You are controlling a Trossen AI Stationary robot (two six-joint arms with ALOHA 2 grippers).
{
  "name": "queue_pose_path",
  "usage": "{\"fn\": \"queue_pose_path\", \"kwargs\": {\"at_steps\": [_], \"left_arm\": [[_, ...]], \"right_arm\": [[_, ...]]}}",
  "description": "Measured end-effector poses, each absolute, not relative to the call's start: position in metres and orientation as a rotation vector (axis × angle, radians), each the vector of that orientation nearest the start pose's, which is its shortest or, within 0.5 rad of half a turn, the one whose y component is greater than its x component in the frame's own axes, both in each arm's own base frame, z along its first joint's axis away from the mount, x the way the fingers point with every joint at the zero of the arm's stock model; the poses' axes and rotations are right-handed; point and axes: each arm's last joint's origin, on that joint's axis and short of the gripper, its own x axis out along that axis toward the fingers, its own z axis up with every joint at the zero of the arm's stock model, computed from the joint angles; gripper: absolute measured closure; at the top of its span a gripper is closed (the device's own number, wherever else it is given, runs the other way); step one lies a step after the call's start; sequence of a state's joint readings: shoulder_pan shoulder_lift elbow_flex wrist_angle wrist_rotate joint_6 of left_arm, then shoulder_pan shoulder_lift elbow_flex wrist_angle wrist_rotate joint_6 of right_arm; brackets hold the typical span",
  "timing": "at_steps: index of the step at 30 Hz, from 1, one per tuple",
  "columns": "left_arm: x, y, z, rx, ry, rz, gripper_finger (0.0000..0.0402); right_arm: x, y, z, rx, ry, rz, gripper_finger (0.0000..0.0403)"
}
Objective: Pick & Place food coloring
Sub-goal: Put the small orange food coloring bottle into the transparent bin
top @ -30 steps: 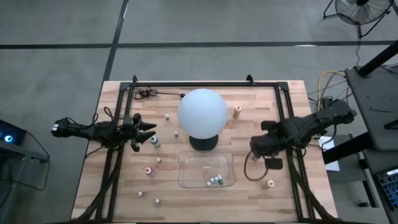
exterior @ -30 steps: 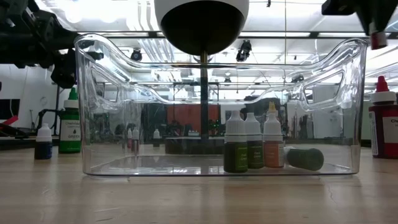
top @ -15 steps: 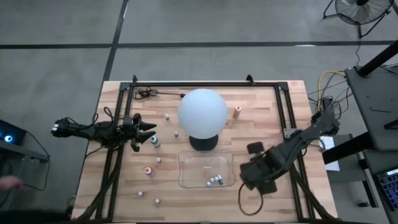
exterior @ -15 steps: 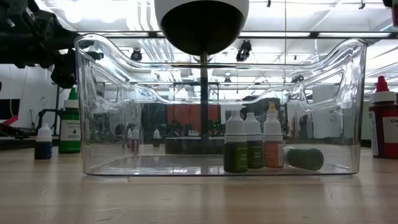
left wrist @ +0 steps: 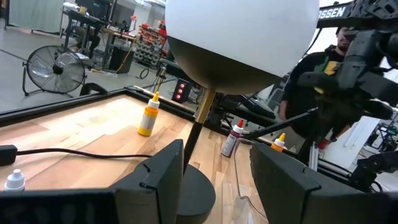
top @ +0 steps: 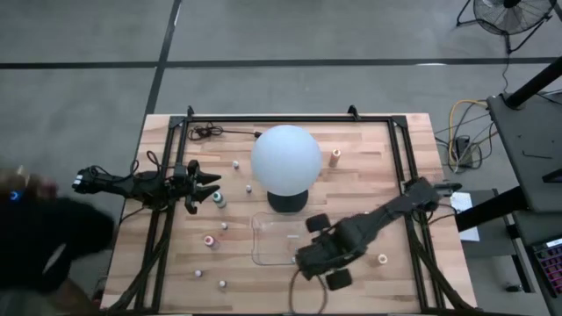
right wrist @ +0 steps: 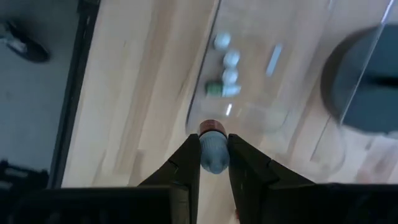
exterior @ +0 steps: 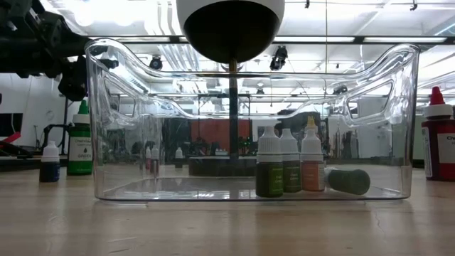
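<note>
My right gripper point(top: 314, 256) points down over the near right corner of the clear tray point(top: 268, 230) and is shut on a small food coloring bottle point(right wrist: 212, 158) with a whitish cap and a reddish body. In the tray three bottles point(exterior: 288, 169) stand upright and a green one point(exterior: 348, 181) lies on its side. Several more bottles stand loose on the table, among them a teal one point(top: 219, 200) and a pink one point(top: 209, 240). My left gripper point(top: 206, 186) stays at the table's left, level and open, with nothing between its fingers point(left wrist: 163, 174). My right gripper pinches the bottle's whitish cap point(right wrist: 213, 163) between its two fingers, which come from above and point down. The reddish body point(right wrist: 211, 127) hangs below the fingers, upright and lifted clear above the tray's rim.
A white globe lamp point(top: 285, 158) on a dark base stands at the table's middle, just beyond the tray. Orange bottles stand at the far right point(top: 335, 156) and near right point(top: 382, 259). A black frame point(top: 290, 118) edges the table. A dark blurred shape point(top: 44, 250) shows left of the table.
My right gripper, shut on the bottle, has swung from the table's right side toward the left and near edges, ending over the tray's near right corner, and it has rolled a little on the way. A dark shape has come into view left of the table.
</note>
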State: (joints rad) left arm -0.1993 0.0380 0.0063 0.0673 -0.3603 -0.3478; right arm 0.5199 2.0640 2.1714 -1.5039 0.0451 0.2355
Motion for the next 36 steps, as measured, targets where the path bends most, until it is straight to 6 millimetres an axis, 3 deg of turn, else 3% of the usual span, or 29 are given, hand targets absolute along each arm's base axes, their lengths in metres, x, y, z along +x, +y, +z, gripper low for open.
{"fn": "queue_pose_path", "kwargs": {"at_steps": [5, 12, 24, 36], "left_arm": [[0.098, -0.009, 0.169, -0.357, -0.062, 0.154, 0.0241], [0.098, -0.009, 0.169, -0.357, -0.062, 0.154, 0.0241], [0.098, -0.009, 0.169, -0.357, -0.062, 0.154, 0.0241], [0.098, -0.009, 0.169, -0.357, -0.062, 0.154, 0.0241]], "right_arm": [[0.379, 0.185, 0.315, -0.167, 1.382, 0.191, 0.0348], [0.404, 0.171, 0.291, -0.145, 1.423, 0.141, 0.0348], [0.417, 0.167, 0.256, -0.128, 1.450, 0.110, 0.0348], [0.417, 0.163, 0.224, -0.114, 1.500, 0.073, 0.0349]]}}
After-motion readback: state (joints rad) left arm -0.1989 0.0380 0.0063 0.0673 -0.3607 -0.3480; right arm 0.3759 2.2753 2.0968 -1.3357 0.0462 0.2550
